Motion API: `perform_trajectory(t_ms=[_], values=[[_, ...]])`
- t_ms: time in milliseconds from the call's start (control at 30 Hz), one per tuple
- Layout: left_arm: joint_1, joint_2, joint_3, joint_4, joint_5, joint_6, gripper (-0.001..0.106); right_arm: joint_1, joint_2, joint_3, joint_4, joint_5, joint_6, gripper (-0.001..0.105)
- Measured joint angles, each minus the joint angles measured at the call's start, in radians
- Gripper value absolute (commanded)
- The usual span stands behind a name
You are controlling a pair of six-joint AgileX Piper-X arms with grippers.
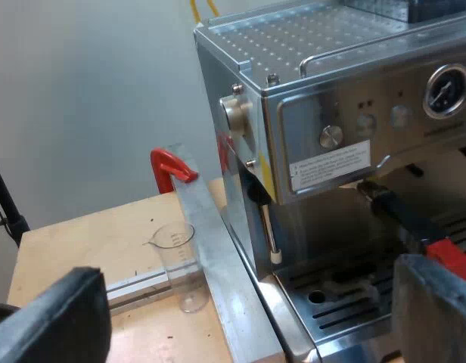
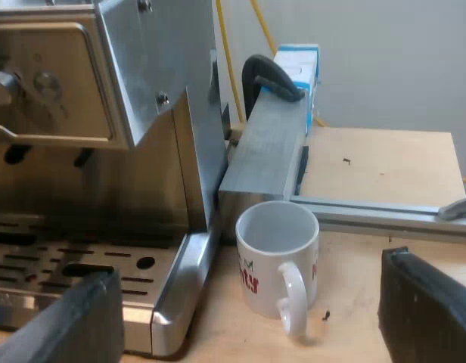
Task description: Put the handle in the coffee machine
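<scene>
Judging by the holder (image 1: 403,219) seated at the front of the espresso machine (image 1: 354,98), its red end beside our left gripper (image 1: 248,325), whose fingers stand apart, insertion looks done. Next we'd confirm the lock, then withdraw. Our right gripper (image 2: 248,321) hangs agape over the mug (image 2: 274,257).

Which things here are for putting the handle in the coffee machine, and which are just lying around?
For the job: espresso machine; red-ended handle, at the machine's front.
Just lying about: measuring glass; mug; red clamp; black clamp; blue-and-white box.
</scene>
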Motion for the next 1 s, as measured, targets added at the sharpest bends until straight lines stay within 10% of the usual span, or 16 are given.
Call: perform_trajectory(t_ms=[1000], values=[[0.000,0.004,0.341,-0.067,-0.001,0.000,0.077,0.000,0.002,0.266,0.056,0.000,0.000,0.071]])
